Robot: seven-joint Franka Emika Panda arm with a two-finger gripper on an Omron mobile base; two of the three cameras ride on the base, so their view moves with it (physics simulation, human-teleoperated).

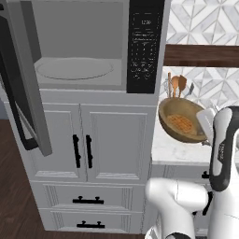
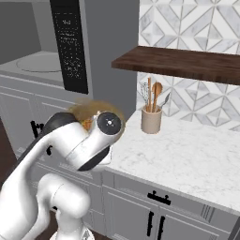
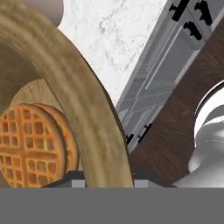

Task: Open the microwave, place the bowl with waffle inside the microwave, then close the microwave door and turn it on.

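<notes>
Bowl with waffle tilted above tabletop's left edge, end effector pinching its rim; rigid, light wood, loose waffle may slide, so level it.

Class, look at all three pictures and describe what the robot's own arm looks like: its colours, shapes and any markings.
The arm is built of glossy white, rounded, tube-like segments. Dark grey to black bands run along the joints. One joint ends in a round dark grey cap with a thin white rim and tiny light dots at its middle. No cables or readable markings are visible.
</notes>
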